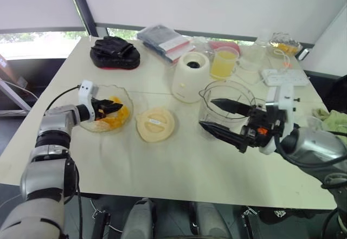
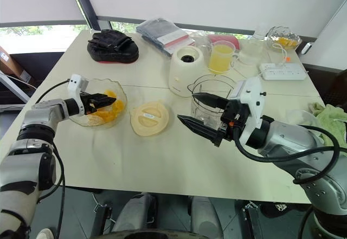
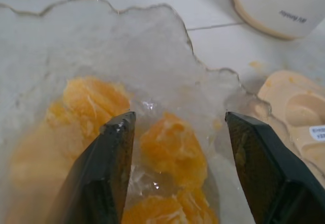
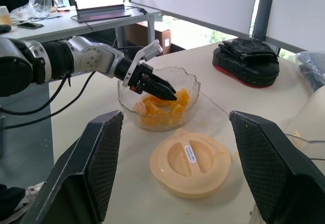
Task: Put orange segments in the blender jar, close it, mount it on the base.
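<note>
Orange segments (image 3: 170, 148) in glass bowl (image 1: 127, 101) (left tool (image 1: 111, 109) released, right tool (image 1: 225, 118) released); lid (image 1: 155, 124) beside.

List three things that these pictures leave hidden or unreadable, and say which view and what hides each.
1. Blender jar: its lower front, left eye view, behind the right claw.
2. Lid: label print, right wrist view, too small.
3. Orange segments: the near ones, left wrist view, behind the fingers of the left claw.
</note>
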Robot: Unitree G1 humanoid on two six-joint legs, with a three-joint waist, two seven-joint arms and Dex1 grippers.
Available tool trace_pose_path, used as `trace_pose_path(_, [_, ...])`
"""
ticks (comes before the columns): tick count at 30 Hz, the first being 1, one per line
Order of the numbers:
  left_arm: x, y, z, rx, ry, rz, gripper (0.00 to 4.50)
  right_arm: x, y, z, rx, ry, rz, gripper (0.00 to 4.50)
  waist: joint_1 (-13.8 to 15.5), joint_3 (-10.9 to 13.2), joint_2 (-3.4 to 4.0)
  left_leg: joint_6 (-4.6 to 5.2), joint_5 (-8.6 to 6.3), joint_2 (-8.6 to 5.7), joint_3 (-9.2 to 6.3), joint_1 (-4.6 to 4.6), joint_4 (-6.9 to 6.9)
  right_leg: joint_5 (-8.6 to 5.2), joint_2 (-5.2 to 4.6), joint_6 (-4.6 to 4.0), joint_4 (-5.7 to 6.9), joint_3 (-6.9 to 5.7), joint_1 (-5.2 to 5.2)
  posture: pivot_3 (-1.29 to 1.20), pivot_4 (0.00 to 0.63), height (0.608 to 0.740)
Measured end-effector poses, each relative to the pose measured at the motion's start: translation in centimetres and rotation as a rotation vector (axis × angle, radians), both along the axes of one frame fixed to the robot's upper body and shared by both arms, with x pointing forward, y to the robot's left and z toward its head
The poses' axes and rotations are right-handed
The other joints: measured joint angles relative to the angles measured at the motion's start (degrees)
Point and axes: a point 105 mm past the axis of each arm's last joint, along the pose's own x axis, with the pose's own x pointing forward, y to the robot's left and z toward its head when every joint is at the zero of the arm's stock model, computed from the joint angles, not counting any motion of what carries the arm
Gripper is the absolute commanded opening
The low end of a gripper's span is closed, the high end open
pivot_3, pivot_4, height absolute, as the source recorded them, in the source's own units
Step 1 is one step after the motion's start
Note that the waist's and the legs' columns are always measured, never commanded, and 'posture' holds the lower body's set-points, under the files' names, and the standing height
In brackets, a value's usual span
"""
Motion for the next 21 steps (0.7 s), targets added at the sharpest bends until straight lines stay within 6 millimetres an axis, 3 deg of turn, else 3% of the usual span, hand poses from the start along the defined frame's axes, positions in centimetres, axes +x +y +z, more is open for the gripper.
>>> trace_pose_path(10, [0.0, -1.5, -3.1, 0.076, 0.117, -0.007, 2.87, 0.0, 0.0, -0.2, -0.003, 0.000, -0.014, 3.52, 0.04, 0.00, 0.00, 0.00, 0.00, -0.02, 0.01, -0.01, 0.00, 0.00, 0.01, 0.00, 0.00, -0.01, 0.00, 0.00, 0.150, 0.740])
trace_pose_path(21, [1.1, -0.9, -3.2, 0.157, 0.092, 0.085, 2.87, -0.3, -0.1, -0.5, -0.006, 0.009, -0.037, 3.52, -0.01, 0.00, -0.01, 0.00, 0.00, -0.01, 0.01, 0.00, 0.00, 0.00, 0.01, 0.00, 0.00, 0.00, 0.00, 0.00, 0.150, 0.740])
